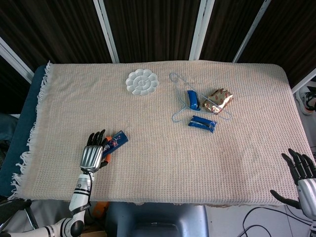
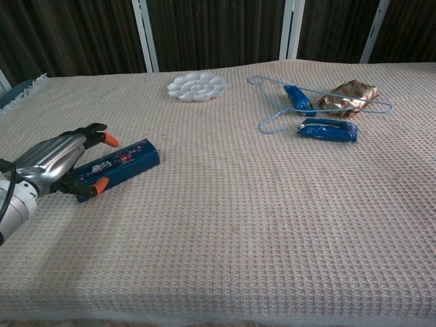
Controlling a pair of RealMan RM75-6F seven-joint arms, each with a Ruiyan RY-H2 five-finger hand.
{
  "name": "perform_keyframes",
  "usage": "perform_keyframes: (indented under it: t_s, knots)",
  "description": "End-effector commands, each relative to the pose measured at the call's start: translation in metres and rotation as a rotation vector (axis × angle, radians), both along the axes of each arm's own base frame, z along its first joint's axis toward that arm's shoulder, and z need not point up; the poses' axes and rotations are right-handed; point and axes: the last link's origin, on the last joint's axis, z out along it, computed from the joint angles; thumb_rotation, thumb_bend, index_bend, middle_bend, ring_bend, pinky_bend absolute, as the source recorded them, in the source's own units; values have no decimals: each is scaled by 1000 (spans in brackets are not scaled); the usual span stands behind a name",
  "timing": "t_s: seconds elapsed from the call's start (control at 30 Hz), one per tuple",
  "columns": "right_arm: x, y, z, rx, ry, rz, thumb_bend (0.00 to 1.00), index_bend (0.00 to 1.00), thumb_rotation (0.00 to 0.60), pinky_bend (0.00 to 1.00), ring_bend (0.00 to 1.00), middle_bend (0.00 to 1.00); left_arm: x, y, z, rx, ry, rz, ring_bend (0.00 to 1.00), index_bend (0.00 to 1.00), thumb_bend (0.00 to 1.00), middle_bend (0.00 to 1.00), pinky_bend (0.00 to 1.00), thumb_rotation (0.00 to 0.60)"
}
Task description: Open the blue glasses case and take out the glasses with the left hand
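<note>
The left hand (image 2: 58, 160) hovers low over the cloth, fingers spread and holding nothing, its tips at the near end of the closed blue case (image 2: 117, 168). The case lies flat, angling away to the hand's right. The right hand (image 1: 302, 178) hovers open off the near right corner of the table.

blue glasses case (image 2: 117, 168) with a pale printed mark on its lid, too small to read
</note>
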Motion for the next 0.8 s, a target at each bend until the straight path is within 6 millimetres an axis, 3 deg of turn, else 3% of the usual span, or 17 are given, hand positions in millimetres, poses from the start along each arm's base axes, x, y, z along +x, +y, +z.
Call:
perform_keyframes:
  t_s: [0.03, 0.8]
  knots:
    - [0, 0, 0, 0, 0, 0, 134, 0, 600, 0, 0, 0, -1, 1, -1, -1, 2, 7, 0, 216, 383, 0, 0, 600]
    - [1, -1, -1, 4, 2, 1, 134, 0, 600, 0, 0, 0, -5, 7, 2, -8, -5, 38, 0, 324, 385, 0, 0, 600]
